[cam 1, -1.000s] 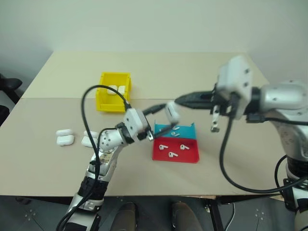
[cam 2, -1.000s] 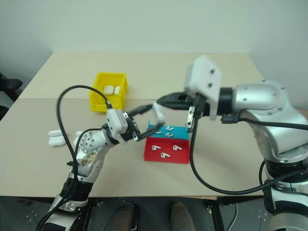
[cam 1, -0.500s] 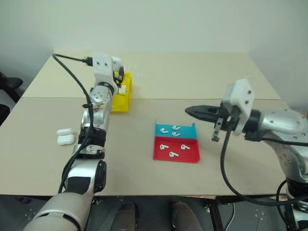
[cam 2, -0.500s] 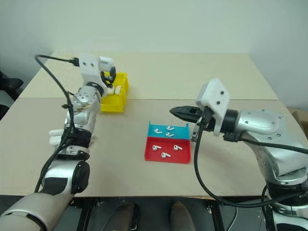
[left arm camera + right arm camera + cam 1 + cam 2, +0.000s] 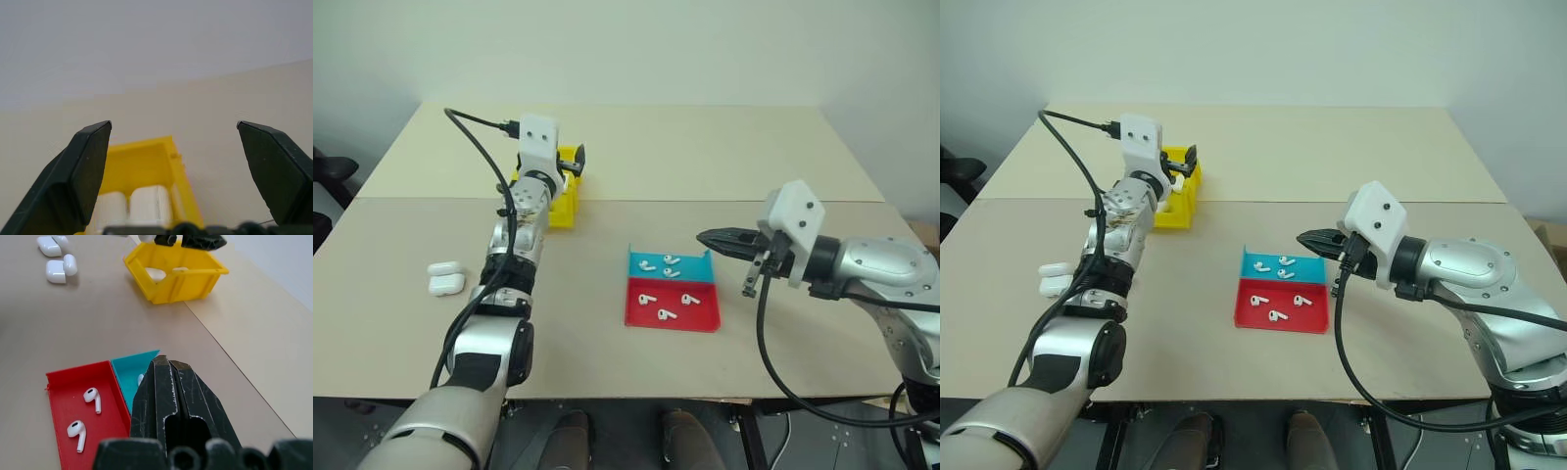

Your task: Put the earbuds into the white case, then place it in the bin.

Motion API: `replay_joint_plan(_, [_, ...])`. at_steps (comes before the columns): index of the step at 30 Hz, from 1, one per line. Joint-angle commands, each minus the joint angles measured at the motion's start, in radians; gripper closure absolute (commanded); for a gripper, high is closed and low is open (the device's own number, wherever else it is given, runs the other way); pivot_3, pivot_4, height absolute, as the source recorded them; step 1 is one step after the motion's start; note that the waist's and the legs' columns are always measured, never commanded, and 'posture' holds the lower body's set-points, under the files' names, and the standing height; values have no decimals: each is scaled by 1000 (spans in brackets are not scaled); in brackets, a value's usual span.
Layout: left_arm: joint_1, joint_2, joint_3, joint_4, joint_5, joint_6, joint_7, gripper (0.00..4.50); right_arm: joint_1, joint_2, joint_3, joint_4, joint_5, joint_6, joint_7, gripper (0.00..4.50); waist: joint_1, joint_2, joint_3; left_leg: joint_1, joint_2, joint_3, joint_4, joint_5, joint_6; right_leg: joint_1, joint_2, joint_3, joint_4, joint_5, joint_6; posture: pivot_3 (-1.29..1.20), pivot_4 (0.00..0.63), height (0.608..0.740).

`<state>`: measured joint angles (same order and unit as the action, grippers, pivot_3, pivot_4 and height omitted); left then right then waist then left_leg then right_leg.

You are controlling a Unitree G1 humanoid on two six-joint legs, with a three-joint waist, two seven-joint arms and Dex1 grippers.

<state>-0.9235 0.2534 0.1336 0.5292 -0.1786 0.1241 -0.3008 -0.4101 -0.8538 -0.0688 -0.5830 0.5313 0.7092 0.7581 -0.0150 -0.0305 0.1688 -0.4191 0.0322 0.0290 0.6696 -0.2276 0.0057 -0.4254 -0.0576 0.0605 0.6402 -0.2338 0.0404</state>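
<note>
Left gripper (image 5: 173, 171) hangs over the yellow bin (image 5: 560, 201), fingers spread wide and empty, white cases (image 5: 146, 205) lying inside, while the right gripper (image 5: 710, 238) sits pinched shut by the tray (image 5: 671, 304), earbuds (image 5: 660, 314) waiting on it.

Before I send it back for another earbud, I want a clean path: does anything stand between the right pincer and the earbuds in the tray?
Nothing visible does: the shut right pincer hangs just beside the tray, with the earbuds lying uncovered.
</note>
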Motion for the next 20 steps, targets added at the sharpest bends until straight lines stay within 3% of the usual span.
replay_joint_plan(1, [111, 59, -6, -285, -138, 71, -214, 37, 18, -41, -46, -26, -20, -45, 27, 4500, -3, 0, 0, 0, 0, 0, 0, 0, 0, 0, 0, 0, 0, 0, 0, 0, 150, 740])
replay_joint_plan(8, [471, 350, -22, -750, -329, 242, -589, 37, 233, -181, -197, 21, -78, -330, 302, 4500, 0, 0, 0, 3, 0, 1, 0, 0, 0, 2, 0, 1, 0, 0, 0, 0, 150, 740])
replay_joint_plan(14, [702, 650, 69, -907, -407, 290, -837, 37, 388, -229, -367, 105, -89, -543, 513, 4500, 1, 0, 0, 10, 2, 4, 0, 0, 0, 6, 0, 2, 1, -2, -1, 0, 150, 740])
replay_joint_plan(20, [819, 743, 158, -973, -450, 325, -883, 37, 402, -234, -395, 144, -76, -576, 545, 4500, 1, 1, 0, 14, 3, 6, -1, 0, 0, 8, 1, 4, 1, -5, 0, 0, 150, 740])
